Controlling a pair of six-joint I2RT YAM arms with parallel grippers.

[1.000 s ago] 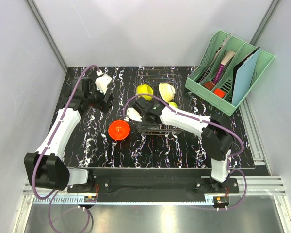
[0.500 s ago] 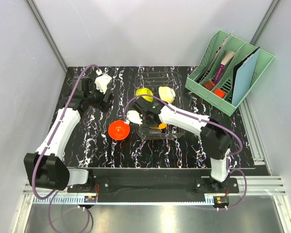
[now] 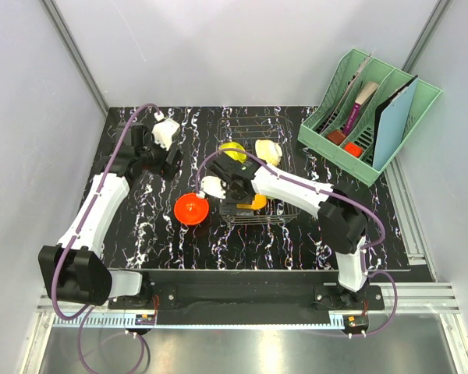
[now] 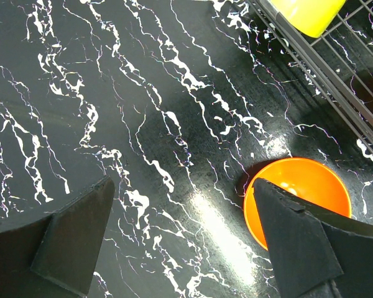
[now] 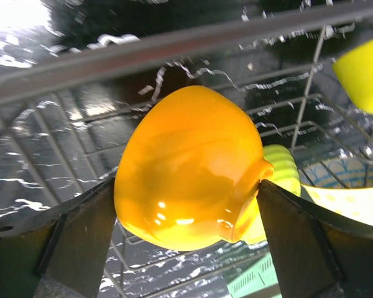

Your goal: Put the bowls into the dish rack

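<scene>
The dark wire dish rack stands mid-table. It holds a yellow bowl and a cream bowl at its far end. My right gripper reaches into the near end and is open around an orange-yellow bowl, tilted on its side. In the right wrist view the fingers stand open on both sides of that bowl, with rack wires behind it. A red-orange bowl sits upright on the table left of the rack. My left gripper is open and empty; the red-orange bowl lies behind its right finger.
A mint-green file organiser with books stands at the back right. A ribbed pale yellow-green bowl lies in the rack behind the orange-yellow bowl. The rack's edge crosses the upper right of the left wrist view. Grey walls enclose the black marbled table.
The orange-yellow bowl has come into view at the rack's near end by my right gripper. The rack and its bowls have shifted slightly toward the near edge. My left arm has not moved.
</scene>
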